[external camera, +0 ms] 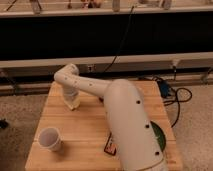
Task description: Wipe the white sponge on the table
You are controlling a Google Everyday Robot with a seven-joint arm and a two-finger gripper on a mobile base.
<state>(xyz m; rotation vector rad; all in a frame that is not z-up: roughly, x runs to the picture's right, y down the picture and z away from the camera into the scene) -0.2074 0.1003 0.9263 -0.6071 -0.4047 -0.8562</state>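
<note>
Square light-wood butcher-block table point(82, 131) with plank strips fills the lower middle of the camera view, standing on a speckled grey floor point(17, 117). The thick white robot arm point(127, 120) comes in from the bottom right and runs across the tabletop to the far left part. There its elbow bends and the wrist points straight down.

The gripper point(72, 102) is at the end of that wrist, low over the far-left area of the table, at or just above the wood. Whether it is open or closed, cannot tell, as it blends into the pale shape below it.

Small off-white sponge point(74, 106): probably the pale lump right under the gripper tip on the far-left part of the table. It is hard to separate from the gripper itself. Held or only touched, cannot tell.

White paper cup point(49, 138) stands upright on the near-left part of the table, well apart from the gripper. A small dark packet with red on it point(110, 146) lies near the front edge, partly hidden by the arm. A dark green round object point(159, 140) sits near the right edge, also partly covered by the arm.

Black cables point(175, 97) and a blue object point(164, 89) lie on the floor just past the table's far-right corner. Behind the table, a pale horizontal rail point(150, 60) runs across a dark wall panel point(60, 35).
</note>
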